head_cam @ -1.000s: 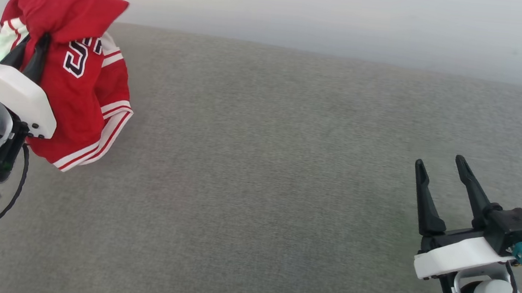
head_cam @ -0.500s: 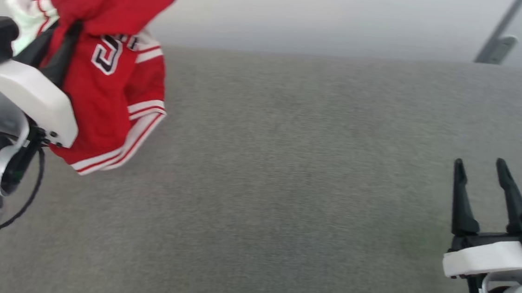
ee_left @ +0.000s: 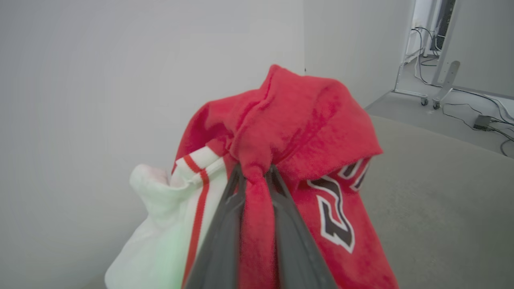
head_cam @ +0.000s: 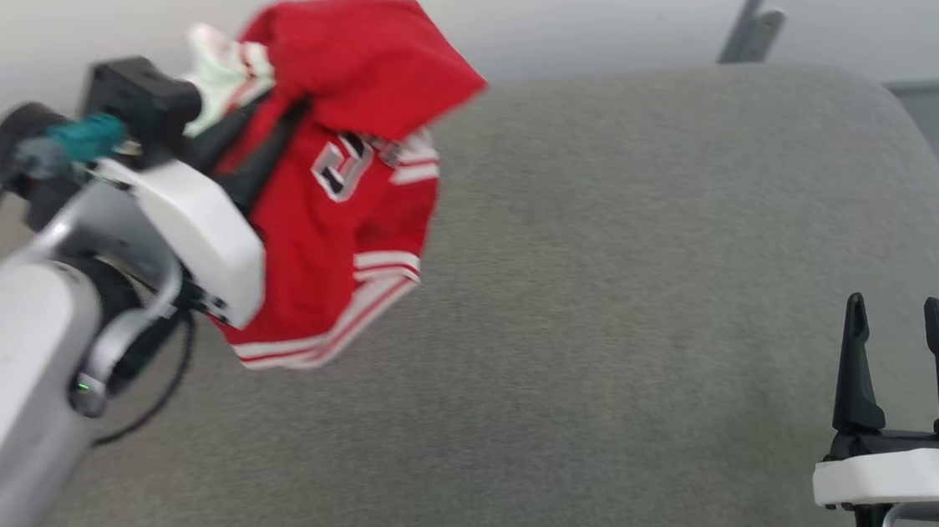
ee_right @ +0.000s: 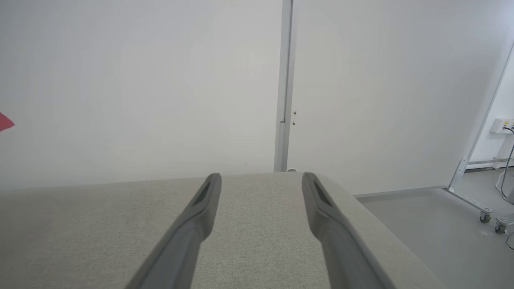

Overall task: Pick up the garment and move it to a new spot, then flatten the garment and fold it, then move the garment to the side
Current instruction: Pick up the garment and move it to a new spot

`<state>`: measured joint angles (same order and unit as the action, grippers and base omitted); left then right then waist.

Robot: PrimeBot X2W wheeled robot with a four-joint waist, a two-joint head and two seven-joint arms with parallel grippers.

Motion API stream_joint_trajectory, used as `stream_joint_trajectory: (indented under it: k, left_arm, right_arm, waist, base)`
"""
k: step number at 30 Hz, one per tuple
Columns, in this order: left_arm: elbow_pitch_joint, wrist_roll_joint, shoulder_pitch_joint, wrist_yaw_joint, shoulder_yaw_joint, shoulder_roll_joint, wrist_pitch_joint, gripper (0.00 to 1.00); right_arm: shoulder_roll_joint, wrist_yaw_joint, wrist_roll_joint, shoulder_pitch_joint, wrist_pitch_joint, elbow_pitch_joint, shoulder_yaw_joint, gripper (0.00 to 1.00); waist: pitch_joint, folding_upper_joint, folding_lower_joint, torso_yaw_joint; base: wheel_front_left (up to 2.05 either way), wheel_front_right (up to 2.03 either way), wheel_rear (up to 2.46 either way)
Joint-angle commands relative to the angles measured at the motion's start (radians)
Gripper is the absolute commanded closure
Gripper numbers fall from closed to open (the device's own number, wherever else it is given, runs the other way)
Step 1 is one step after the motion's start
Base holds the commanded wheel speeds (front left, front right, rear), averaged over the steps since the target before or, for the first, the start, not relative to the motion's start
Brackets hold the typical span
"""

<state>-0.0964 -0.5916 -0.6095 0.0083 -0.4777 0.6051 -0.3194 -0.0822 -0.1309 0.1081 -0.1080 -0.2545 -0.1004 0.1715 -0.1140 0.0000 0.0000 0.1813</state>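
From the head view, there is one garment [head_cam: 340,203], a red shirt, and there are two grippers. The left gripper [head_cam: 293,111] is up on the left side. Its two dark fingers [head_cam: 256,159] are pinched on a bunch of the red cloth. The garment hangs off the fingers in a lump, in the air above the grey cushion [head_cam: 615,325]. Its red-and-white striped edge is at the bottom. The left arm is bent, and its fingers point up and away toward the white wall [head_cam: 79,7]. The right gripper [head_cam: 894,304] is low on the right side, well apart from the garment. Its two fingers point up with a gap between them and nothing in the gap. One metal post [head_cam: 754,26] stands behind the cushion.

From the left wrist view, the two fingers [ee_left: 219,237] of the left gripper [ee_left: 255,170] squeeze a fold of the garment [ee_left: 297,124] between them. Red cloth flops over the tips. One white sleeve end [ee_left: 156,224] hangs to the left of the fingers. Black letters with white edges are to the right.

From the right wrist view, the right gripper [ee_right: 261,178] has its two fingers [ee_right: 188,233] spread wide over the grey cushion [ee_right: 80,228], holding nothing. A tiny red bit of the garment [ee_right: 5,121] peeks in at the left edge, well apart from them. One metal post [ee_right: 286,80] runs up the wall.
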Motion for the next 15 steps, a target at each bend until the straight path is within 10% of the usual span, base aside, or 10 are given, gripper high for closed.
stream_joint_trajectory:
  k: [1, 15]
  left_arm:
    - [-0.007, 0.008, -0.002, -0.006, -0.008, -0.007, -0.002, 1.00]
    - [0.214, 0.014, 0.024, -0.077, -0.174, -0.116, -0.026, 1.00]
  right_arm:
    - [0.004, 0.000, -0.003, 0.007, -0.004, 0.002, 0.001, 0.00]
    - [0.030, 0.000, 0.024, -0.031, -0.011, -0.044, -0.055, 0.00]
  waist:
    - [-0.013, 0.0000, 0.0000, 0.030]
    - [-0.092, 0.0000, 0.0000, 0.153]
  base:
    - [0.00, 0.00, 0.00]
    - [0.00, 0.00, 0.00]
